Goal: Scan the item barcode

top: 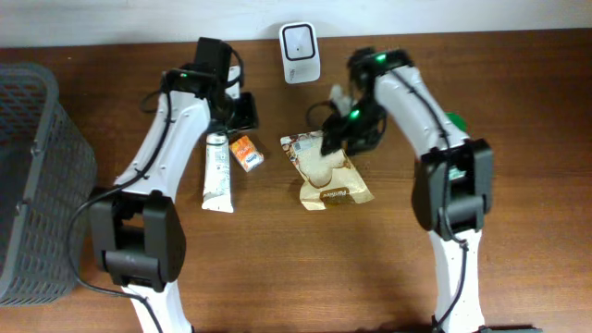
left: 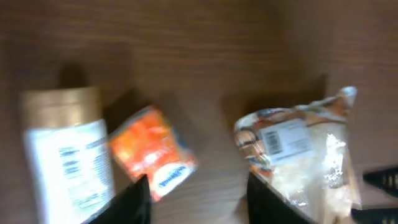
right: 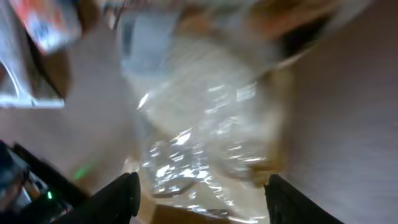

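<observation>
A clear snack bag with brown printed ends lies mid-table. Its white barcode label faces up in the left wrist view. My right gripper hovers over the bag's far end. It stands open, fingers set wide on either side of the crinkled bag, not closed on it. My left gripper is open above bare table, just beyond a small orange packet. In its wrist view the left gripper has the orange packet by its left finger and the bag by its right.
A white scanner stands at the back edge of the table. A white tube with a gold cap lies left of the orange packet. A dark mesh basket fills the table's left side.
</observation>
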Motion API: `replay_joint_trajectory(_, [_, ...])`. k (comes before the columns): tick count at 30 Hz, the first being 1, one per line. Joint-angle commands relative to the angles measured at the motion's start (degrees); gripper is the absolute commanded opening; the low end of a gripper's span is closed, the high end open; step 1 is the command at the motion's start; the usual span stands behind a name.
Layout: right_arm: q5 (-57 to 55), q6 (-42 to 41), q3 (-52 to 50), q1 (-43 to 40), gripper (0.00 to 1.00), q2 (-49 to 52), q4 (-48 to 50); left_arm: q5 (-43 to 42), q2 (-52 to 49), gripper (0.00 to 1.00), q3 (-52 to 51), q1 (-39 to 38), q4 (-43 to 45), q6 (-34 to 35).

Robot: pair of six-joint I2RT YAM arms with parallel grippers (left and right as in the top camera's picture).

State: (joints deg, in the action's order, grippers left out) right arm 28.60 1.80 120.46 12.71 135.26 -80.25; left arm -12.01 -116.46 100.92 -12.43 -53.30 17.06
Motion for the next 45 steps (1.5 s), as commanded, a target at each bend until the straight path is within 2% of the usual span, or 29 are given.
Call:
replay_joint_trajectory(1, [2.5,0.8,0.1,-4.7,0.62,-1.6,2.0,-9.9,-4.0,0.04,-0.4,-4.8,4.9,0.3])
replay_joint_trajectory(2, [3.7,0.8,-0.8,-5.5,0.58,-1.5,2.9,-12.1,-5.2,0.00,-0.4,-5.9,6.6,0.4])
replay_joint_trajectory(5, [6.7,1.0,-3.8,-6.4,0.41,-0.7,4.7,-13.4,-9.1,0.00,-0.4,-8.9,7.9,4.4])
replay_joint_trajectory(10, [8.4,1.0,-7.2,-6.4,0.40,-0.6,7.7,-12.9,-9.9,0.00,-0.4,-10.3,7.3,4.5])
replay_joint_trajectory(17, [9.7,1.0,-7.4,-6.4,0.41,0.1,9.2,-5.1,-10.0,0.00,-1.4,-10.3,6.3,5.7])
replay_joint_trajectory(45, [10.5,0.9,-7.8,-6.3,0.41,0.1,9.6,-7.3,-11.4,0.00,-1.6,-10.3,8.3,5.7])
